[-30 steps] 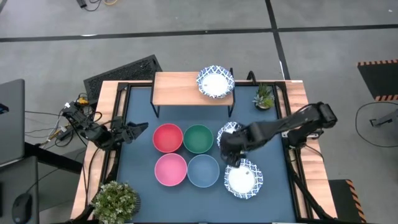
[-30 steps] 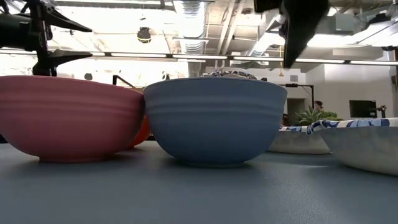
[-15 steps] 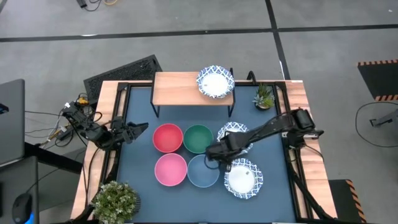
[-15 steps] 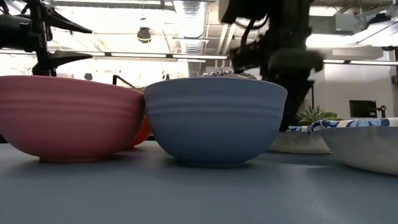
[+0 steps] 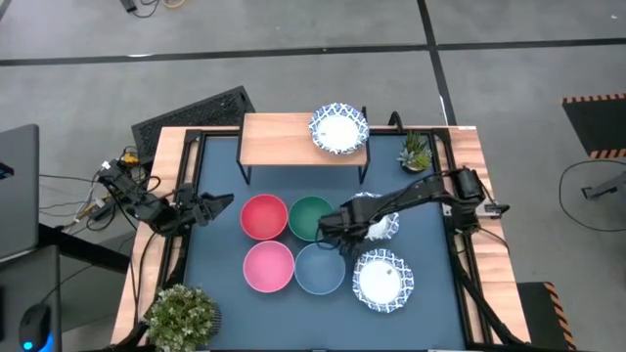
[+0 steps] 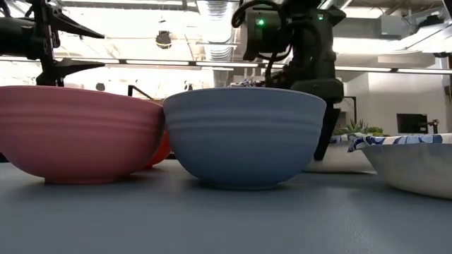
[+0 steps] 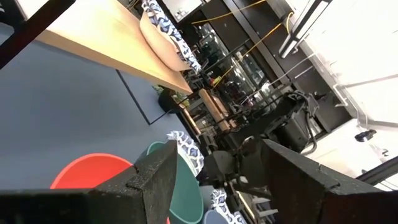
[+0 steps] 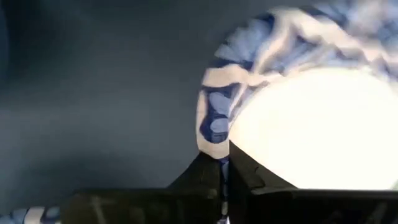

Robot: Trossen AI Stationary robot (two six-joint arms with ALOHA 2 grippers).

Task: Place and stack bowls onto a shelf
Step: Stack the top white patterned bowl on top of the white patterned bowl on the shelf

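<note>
The wooden shelf [image 5: 293,140] stands at the table's far edge, with one white blue-rimmed bowl [image 5: 338,128] on its right end. Red [image 5: 264,216], green [image 5: 311,215], pink [image 5: 268,266] and light blue [image 5: 320,268] bowls sit on the blue mat. One white patterned bowl [image 5: 383,281] rests at the near right. Another white patterned bowl [image 5: 380,221] lies right of the green one. My right gripper [image 5: 350,227] is shut on its rim. My left gripper [image 5: 217,204] waits open at the table's left edge. My right gripper pinches the white patterned bowl's rim [image 8: 213,127] between its two fingers, on the side facing the green bowl. One finger [image 8: 249,171] lies on the bowl's inner side, the other on its outer side. Whether the bowl is off the mat I cannot tell.
A potted plant [image 5: 182,315] stands at the near left corner and a smaller potted plant [image 5: 415,152] at the far right, beside the shelf. The green and light blue bowls sit close to the left of my right gripper. The white patterned bowl it grips lies to its right.
My right gripper has gone from above the near-right white bowl toward the table's left, then a little toward the far edge and down. It now stands at the rim of the white bowl beside the green one. The bowls have stayed where they were.
</note>
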